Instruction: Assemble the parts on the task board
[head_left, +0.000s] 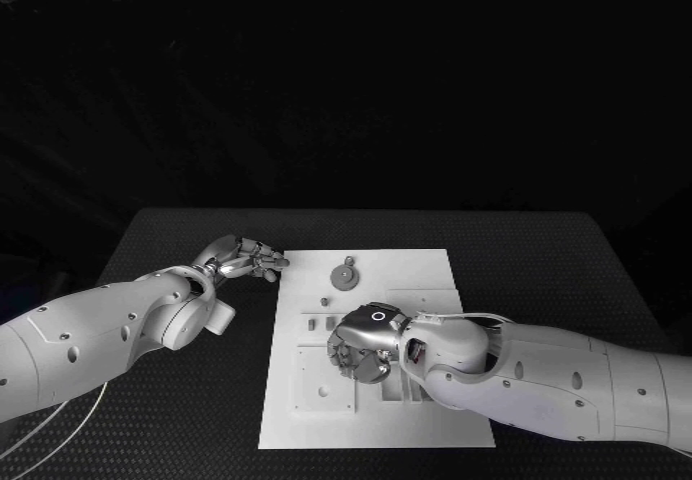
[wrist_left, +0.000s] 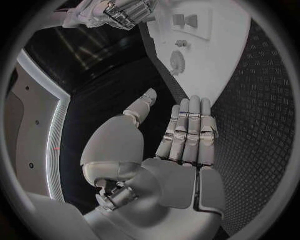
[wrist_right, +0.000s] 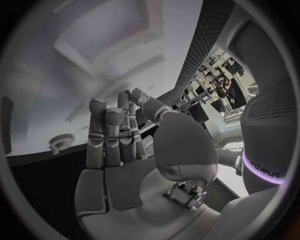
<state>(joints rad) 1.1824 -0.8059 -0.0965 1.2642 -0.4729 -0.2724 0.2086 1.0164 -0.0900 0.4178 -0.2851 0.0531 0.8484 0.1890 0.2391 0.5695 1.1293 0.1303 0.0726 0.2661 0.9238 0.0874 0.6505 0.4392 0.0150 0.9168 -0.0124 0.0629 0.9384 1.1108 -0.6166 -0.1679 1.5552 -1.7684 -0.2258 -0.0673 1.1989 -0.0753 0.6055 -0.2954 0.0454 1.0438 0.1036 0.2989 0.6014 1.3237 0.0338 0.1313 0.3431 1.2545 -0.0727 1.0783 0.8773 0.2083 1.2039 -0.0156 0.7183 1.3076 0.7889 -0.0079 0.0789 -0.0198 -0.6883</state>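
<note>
The white task board lies in the middle of the black table. A grey gear-shaped part sits near its far end, also seen as the gear and the gear. My left hand hovers by the board's far left corner; its fingers are straight and side by side, the thumb apart, holding nothing. My right hand hangs over the board's middle, fingers pointing down at the recessed slots. Its thumb tip lies close to the fingers; whether a small part is pinched there is hidden.
Recessed shapes and small grey pieces mark the board's left half, under and beside my right hand. Black textured table surrounds the board on all sides. My right hand appears at the rim of the left wrist view.
</note>
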